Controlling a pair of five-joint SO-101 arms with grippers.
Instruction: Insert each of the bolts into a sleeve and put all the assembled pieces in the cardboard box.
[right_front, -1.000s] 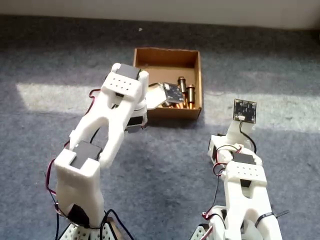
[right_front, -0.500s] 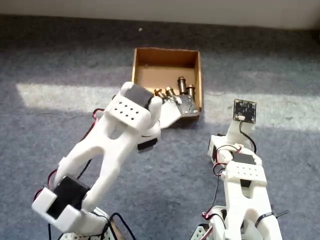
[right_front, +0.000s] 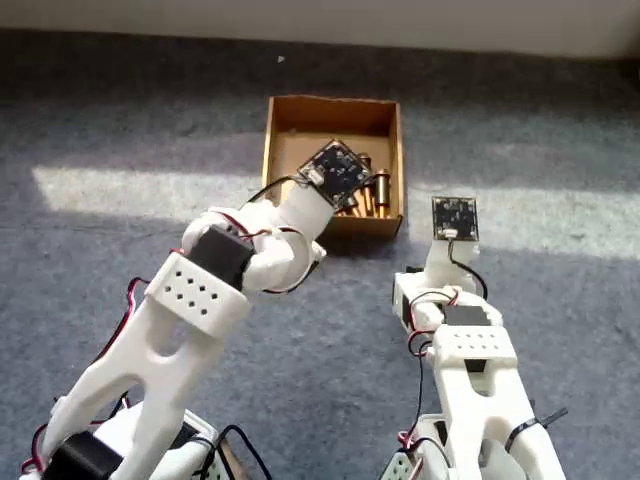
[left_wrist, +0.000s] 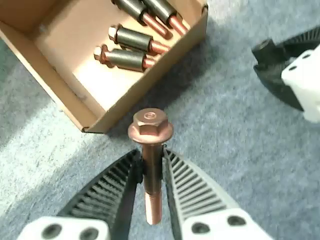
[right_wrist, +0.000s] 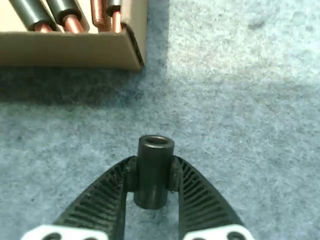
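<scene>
My left gripper (left_wrist: 151, 160) is shut on a copper bolt (left_wrist: 150, 127), head pointing away from the wrist, over the carpet just outside the corner of the cardboard box (left_wrist: 165, 60). My right gripper (right_wrist: 154, 167) is shut on a dark sleeve (right_wrist: 156, 150), open bore facing the camera, above the carpet near the box's corner (right_wrist: 127, 50). Several assembled pieces (left_wrist: 125, 57) lie in the box. In the high view the box (right_front: 333, 101) sits at the back centre, with the left arm (right_front: 260, 250) stretched to its front wall and the right arm (right_front: 455, 330) to its right.
Grey carpet (right_front: 520, 150) covers the whole floor, crossed by a sunlit band. The right arm's black fingers (left_wrist: 287, 62) show at the edge of the left wrist view, close to the bolt. A pale wall runs along the far edge.
The left arm has risen higher and stretched forward, its wrist swinging from inside the box to the box's front wall. The right arm has shifted a little to the left.
</scene>
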